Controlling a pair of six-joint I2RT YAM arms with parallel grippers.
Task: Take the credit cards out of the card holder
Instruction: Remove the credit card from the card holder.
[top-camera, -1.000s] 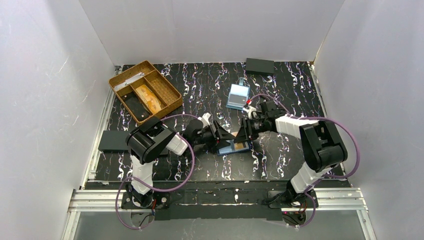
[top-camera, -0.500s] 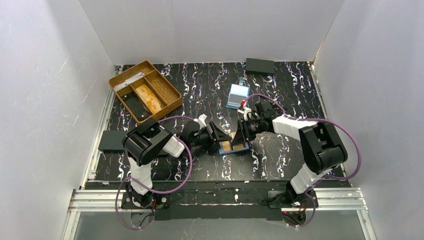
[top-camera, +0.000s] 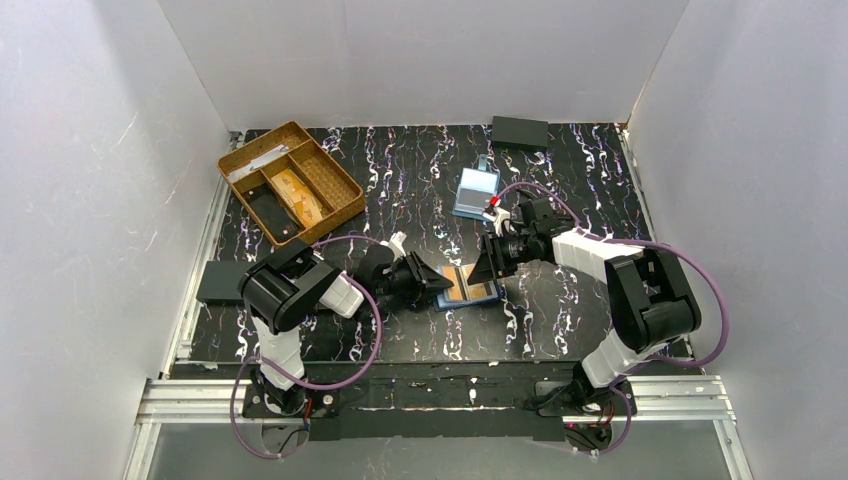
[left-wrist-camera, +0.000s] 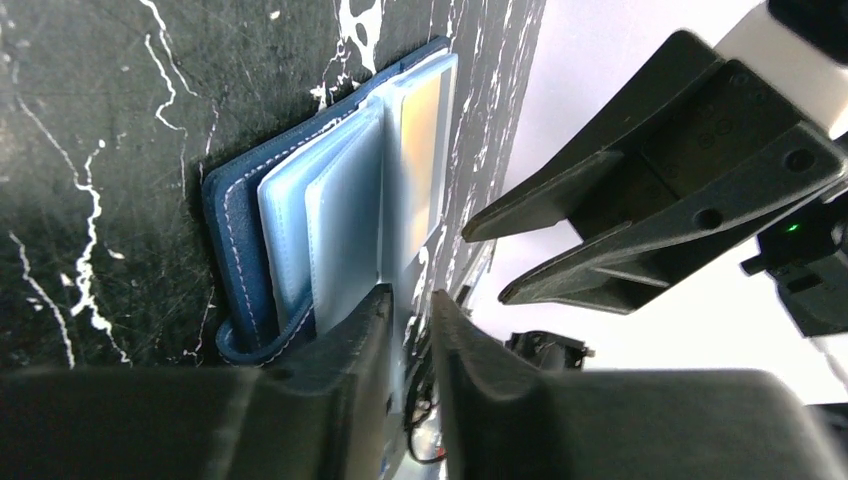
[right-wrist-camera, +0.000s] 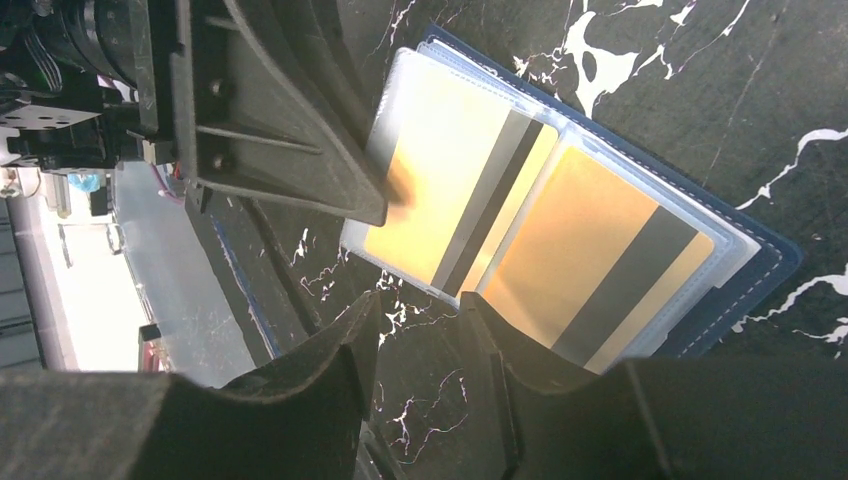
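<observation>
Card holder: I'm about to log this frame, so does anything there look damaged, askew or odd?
Nothing looks damaged. The card holder lies open, with two orange credit cards in their sleeves. The left gripper seems to pinch one clear sleeve's edge, so its leaves fan up.

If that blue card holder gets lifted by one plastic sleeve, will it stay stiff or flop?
Likely floppy: the card holder is a soft stitched cover whose thin sleeves fan apart. Lifted where the left gripper seems to pinch one sleeve, the rest would probably hang. It lies flat, so a push should slide it, not tip it.
</observation>
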